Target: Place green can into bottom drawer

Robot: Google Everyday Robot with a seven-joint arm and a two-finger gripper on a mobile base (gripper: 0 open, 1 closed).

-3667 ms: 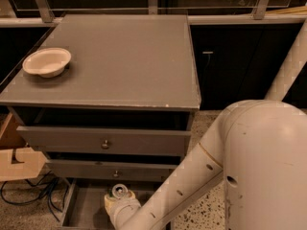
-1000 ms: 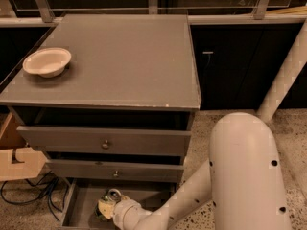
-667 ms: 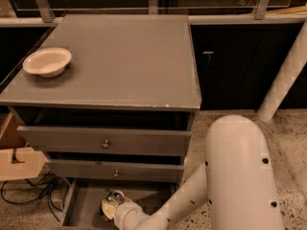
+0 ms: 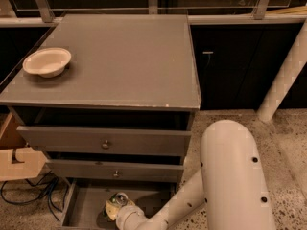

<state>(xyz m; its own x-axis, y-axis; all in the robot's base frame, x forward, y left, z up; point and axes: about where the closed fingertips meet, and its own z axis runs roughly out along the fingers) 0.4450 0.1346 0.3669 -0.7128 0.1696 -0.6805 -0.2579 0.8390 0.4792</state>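
The grey cabinet's bottom drawer (image 4: 84, 207) is pulled open at the lower edge of the camera view, and its flat grey floor shows. My white arm reaches down into it from the right. The gripper (image 4: 119, 206) sits low inside the drawer, near the middle. At its tip is the green can (image 4: 114, 205), with a mottled green-yellow label and a silver top facing up. The gripper is shut on the can. The wrist hides the can's lower right side.
A cream bowl (image 4: 47, 61) rests on the left of the cabinet top (image 4: 124, 61). Two upper drawers with small knobs (image 4: 106, 144) overhang the back of the open drawer. A wooden box (image 4: 14, 162) and cables (image 4: 29, 195) lie to the left. A white pillar (image 4: 288, 66) stands at the right.
The arm has carried the can from near the drawer's upper opening down into the drawer. The elbow has swung left and lower, and over the last second the can has barely shifted.
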